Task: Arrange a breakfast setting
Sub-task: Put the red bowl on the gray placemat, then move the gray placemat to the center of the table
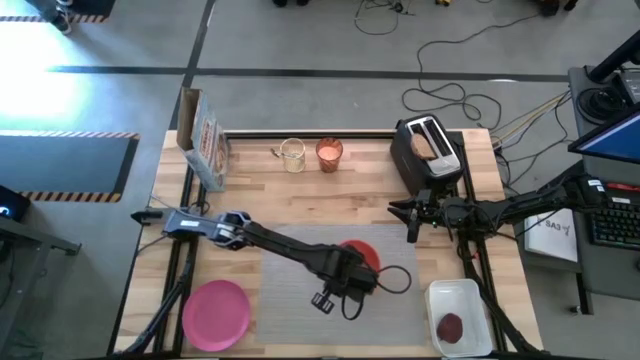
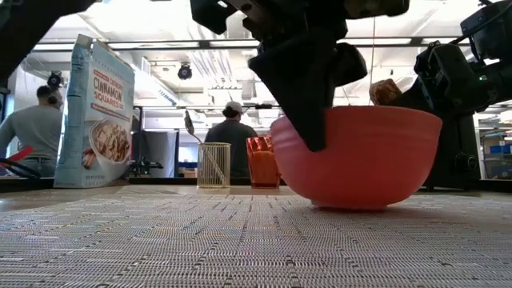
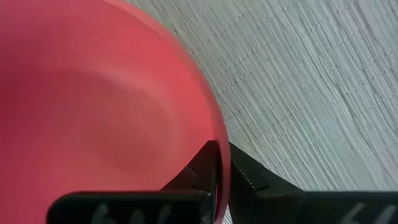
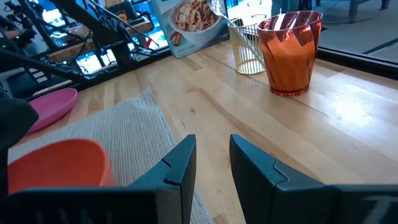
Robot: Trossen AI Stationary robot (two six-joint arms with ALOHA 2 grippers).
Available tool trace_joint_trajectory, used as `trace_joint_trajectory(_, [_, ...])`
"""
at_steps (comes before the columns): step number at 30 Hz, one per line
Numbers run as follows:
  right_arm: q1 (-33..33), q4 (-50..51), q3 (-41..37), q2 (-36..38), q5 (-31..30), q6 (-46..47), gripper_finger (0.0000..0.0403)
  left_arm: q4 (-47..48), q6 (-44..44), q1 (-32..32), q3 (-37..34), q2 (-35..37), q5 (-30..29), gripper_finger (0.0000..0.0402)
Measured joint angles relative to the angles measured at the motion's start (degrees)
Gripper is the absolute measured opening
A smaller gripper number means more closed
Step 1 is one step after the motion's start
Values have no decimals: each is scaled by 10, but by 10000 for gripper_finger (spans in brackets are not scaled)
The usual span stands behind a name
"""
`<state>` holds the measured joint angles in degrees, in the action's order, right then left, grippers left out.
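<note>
A red bowl (image 1: 362, 256) sits on the grey woven placemat (image 1: 290, 290) and looms large in the low view (image 2: 360, 156). My left gripper (image 1: 345, 278) is shut on its rim. The pink plate (image 1: 215, 313) lies on the table left of the mat. The glass of orange drink (image 1: 329, 153) stands at the far side, beside a pale glass (image 1: 291, 155) holding the metal spoon (image 4: 217, 9). Toast (image 1: 427, 145) sticks up from the black toaster (image 1: 428, 160). The dark red patty (image 1: 450, 326) lies in a white tray. My right gripper (image 1: 410, 222) hovers open and empty in front of the toaster. My left gripper holds the bowl's rim (image 3: 219, 146), one finger inside the bowl and one outside against its wall (image 2: 308, 112). The fingers come from above, pointing down. The bowl stands upright, and its base (image 2: 352, 204) appears to rest on the placemat.
A cereal box (image 1: 205, 140) stands at the far left of the table. The white tray (image 1: 470, 295) sits at the near right corner. Bare wood lies between the mat and the glasses. People stand in the room beyond the table.
</note>
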<state>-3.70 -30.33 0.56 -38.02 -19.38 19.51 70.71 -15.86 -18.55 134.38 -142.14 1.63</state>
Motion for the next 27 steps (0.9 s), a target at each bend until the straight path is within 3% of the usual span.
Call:
trace_joint_trajectory(6, [0,0,0,0,0,0,86,17,0,-2,-10,-4,25,44])
trace_joint_trajectory(19, [0,0,0,0,0,0,86,20,16,-4,4,25,18,108])
trace_joint_trajectory(27, [0,0,0,0,0,0,86,71,21,-10,2,69,-13,103])
